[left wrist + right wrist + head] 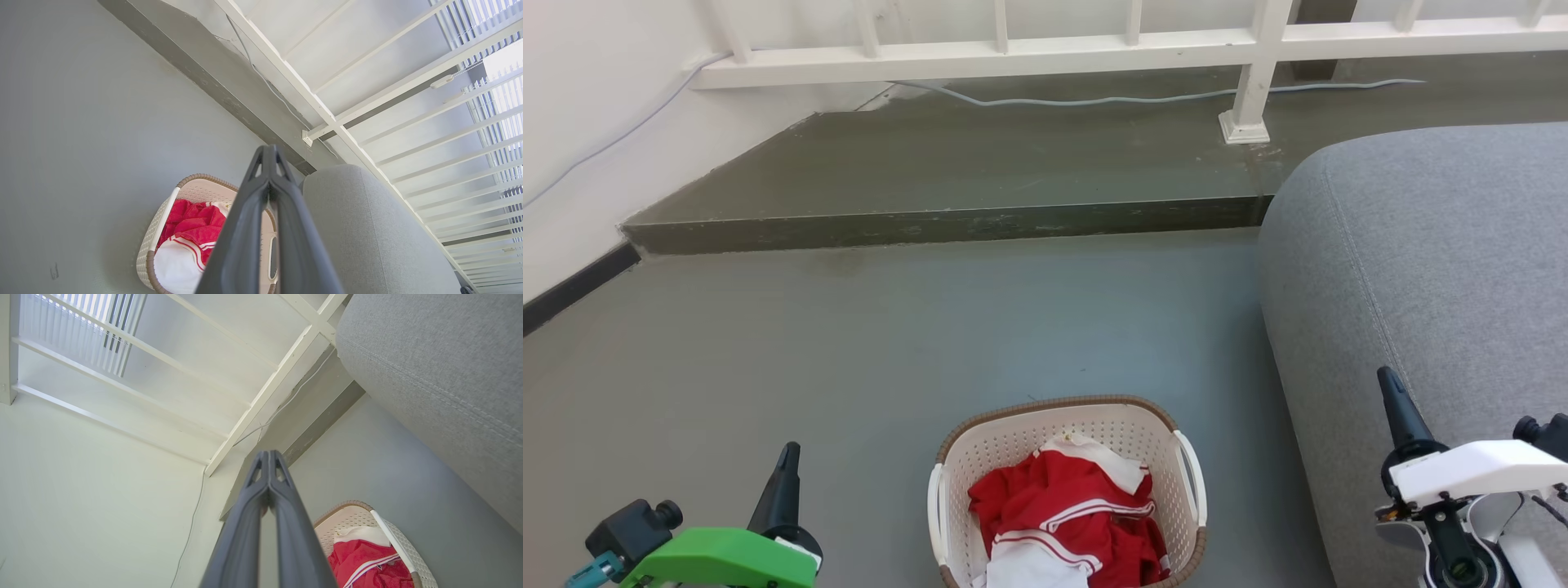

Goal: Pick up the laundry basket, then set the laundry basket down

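Note:
The laundry basket (1013,441) stands on the grey floor at the bottom centre of the head view, cream-white and perforated with a brown rim and white side handles, and holds red and white clothes. It also appears as the basket (192,192) in the left wrist view and as the basket (351,516) in the right wrist view. My left gripper (786,465) is shut and empty, off to the basket's left. Over the grey sofa, to the basket's right, my right gripper (1390,390) is shut and empty too. Both sets of fingertips (267,153) (267,457) meet in the wrist views.
A large grey sofa (1429,269) fills the right side, close to the basket. A raised dark step (947,224) crosses the floor ahead, with a white railing (1250,73) and a loose cable (1094,100) on it. A white wall (580,122) stands at the left.

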Robot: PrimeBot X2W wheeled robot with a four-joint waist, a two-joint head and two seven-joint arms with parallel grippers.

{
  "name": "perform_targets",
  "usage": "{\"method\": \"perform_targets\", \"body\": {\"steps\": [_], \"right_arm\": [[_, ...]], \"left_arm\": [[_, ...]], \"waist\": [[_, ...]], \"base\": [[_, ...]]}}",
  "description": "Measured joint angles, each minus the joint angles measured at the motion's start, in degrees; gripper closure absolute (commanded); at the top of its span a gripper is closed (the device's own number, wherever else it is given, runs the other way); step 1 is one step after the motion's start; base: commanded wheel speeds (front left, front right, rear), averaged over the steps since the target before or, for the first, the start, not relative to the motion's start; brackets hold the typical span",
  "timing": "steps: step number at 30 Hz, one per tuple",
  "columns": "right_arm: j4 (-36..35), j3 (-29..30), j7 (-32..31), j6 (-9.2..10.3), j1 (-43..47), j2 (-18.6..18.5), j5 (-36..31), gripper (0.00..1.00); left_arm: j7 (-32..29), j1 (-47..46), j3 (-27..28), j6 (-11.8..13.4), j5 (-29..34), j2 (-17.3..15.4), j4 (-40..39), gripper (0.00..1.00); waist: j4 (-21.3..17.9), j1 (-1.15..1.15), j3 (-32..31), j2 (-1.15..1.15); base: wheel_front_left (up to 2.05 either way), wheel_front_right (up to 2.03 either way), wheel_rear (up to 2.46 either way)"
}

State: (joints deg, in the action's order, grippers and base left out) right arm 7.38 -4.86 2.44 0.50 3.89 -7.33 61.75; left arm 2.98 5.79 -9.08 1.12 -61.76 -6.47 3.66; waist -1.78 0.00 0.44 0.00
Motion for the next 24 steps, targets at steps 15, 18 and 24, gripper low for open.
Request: {"method": "perform_targets", "body": {"steps": [15,18,24], "right_arm": [[2.3,2.5,-1.5,-2.14,-1.7,0.3,11.1,1.00],[2.7,2.9,-1.8,-2.54,-2.3,0.5,13.2,1.00],[3.6,4.0,-2.4,-3.52,-2.8,0.7,17.6,1.00]], "left_arm": [[-1.5,-2.2,2.2,-2.2,-11.5,0.0,3.3,1.00],[-1.8,-2.6,3.0,-2.6,-13.7,0.0,3.7,1.00],[-2.4,-3.6,3.7,-3.7,-18.2,0.0,5.1,1.00]], "waist": [[0.6,0.00,-0.1,0.00],[0.7,0.00,-0.1,0.00],[0.9,0.00,-0.1,0.00]], "base": [[0.00,0.00,0.00],[0.00,0.00,0.00],[0.00,0.00,0.00]]}}
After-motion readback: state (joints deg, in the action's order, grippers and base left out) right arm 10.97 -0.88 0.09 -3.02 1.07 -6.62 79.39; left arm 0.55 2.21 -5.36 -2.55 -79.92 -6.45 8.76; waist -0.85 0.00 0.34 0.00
